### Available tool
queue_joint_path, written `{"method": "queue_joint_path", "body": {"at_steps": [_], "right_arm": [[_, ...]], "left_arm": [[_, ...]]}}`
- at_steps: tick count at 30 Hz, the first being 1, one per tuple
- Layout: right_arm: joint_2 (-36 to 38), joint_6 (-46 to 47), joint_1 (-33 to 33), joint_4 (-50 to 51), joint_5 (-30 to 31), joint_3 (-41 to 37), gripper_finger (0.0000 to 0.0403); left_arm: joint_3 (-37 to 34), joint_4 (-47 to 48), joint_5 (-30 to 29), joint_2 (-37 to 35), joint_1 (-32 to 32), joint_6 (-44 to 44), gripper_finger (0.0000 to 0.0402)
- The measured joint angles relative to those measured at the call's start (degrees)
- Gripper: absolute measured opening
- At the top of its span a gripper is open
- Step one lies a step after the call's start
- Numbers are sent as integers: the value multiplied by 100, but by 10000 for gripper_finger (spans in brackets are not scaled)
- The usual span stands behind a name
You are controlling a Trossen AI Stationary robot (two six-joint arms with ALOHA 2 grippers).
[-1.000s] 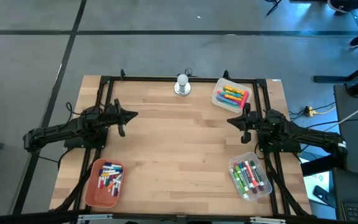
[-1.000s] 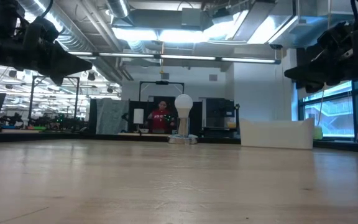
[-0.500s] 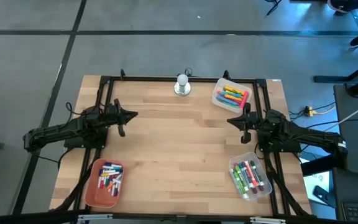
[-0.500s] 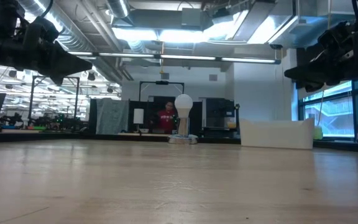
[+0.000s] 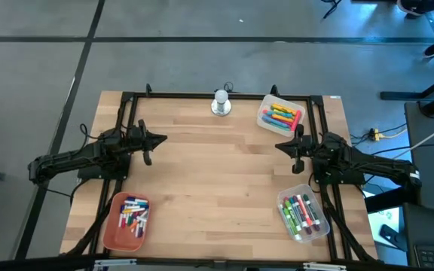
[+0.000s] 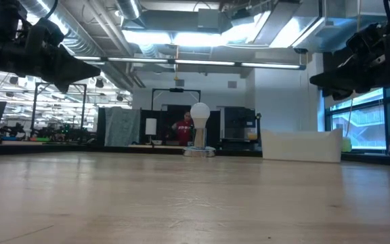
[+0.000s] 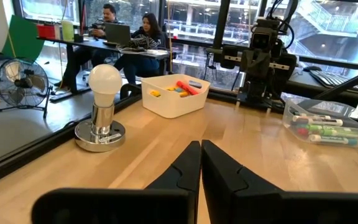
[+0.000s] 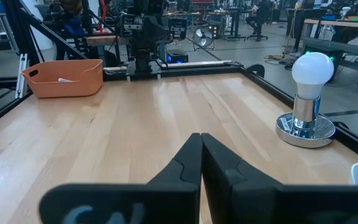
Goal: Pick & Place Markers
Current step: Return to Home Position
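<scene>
Both tools are shut tight and hold nothing. Our left tool hangs above the surface on the left side, with its fingers pressed together. Our right tool hangs the same way on the right side, facing it.

We see no markers lying loose on the bare wood. The markers with white bodies lie in the orange bin beside the left arm. Fat green and red ones lie in the clear tub beside the right arm. Bright ones lie in the white tub at the back right corner. A silver knob with a round white top stands alone at the back edge.

We think the picking job is done. All that looks left is for both arms to rest at home, and they seem to be there.
</scene>
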State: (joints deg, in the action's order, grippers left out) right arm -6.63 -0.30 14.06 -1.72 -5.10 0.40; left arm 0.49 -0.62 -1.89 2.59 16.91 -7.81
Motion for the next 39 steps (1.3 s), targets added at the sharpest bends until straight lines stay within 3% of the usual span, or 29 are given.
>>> {"method": "queue_joint_path", "body": {"at_steps": [39], "right_arm": [[0,0,0,-2,0,0,10]], "left_arm": [[-2,0,0,0,0,2,12]]}}
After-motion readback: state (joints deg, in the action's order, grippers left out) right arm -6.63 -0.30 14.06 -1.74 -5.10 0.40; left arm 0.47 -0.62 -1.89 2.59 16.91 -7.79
